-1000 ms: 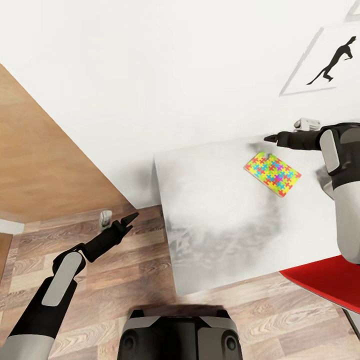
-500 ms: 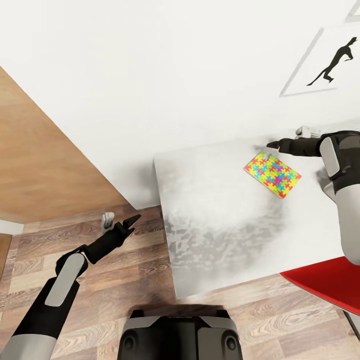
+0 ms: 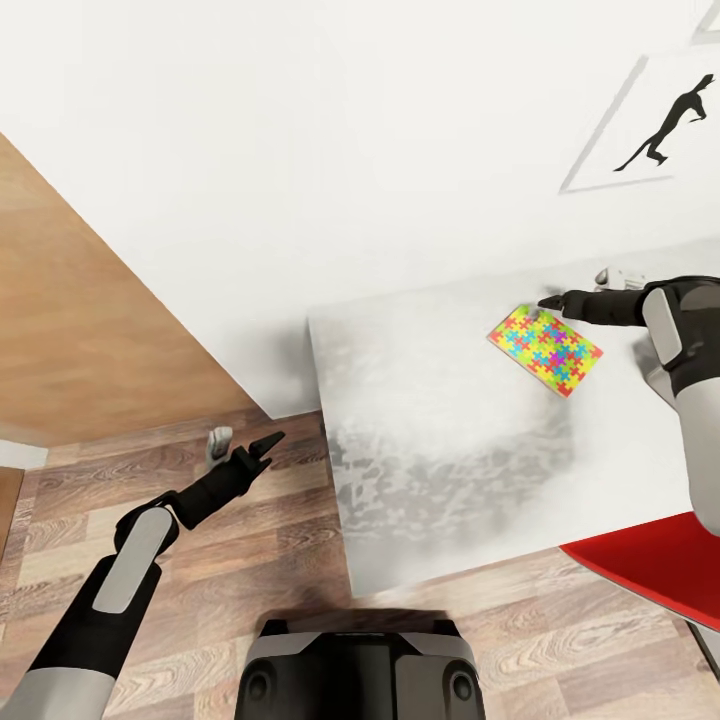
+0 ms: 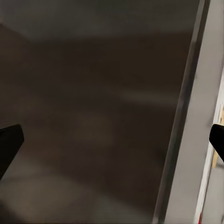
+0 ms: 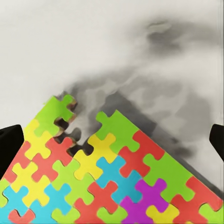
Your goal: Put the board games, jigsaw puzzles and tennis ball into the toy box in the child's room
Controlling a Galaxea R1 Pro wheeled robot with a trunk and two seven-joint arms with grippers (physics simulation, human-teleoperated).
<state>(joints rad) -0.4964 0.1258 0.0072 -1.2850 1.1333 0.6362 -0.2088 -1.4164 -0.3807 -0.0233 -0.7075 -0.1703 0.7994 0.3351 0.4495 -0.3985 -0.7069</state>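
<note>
Head view: the jigsaw puzzle [image 3: 545, 350] is lying flat on the light grey desk [image 3: 430, 440], and the right hand [image 3: 552, 302] is hovering at its jagged far corner, while the left hand [image 3: 270, 444] is hanging over the wood floor [image 3: 250, 590].

Left wrist view: fingertips [image 4: 9, 144] are spread wide, holding nothing.

Right wrist view: fingertips [image 5: 10, 142] are spread wide above the puzzle [image 5: 107, 177], gripping nothing.

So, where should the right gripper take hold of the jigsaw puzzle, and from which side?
Probably at the jagged corner of the jigsaw puzzle, nearest the right gripper. It lies flat on the table, so only a thin edge is offered: come low from the wall side, one finger sliding under.
</note>
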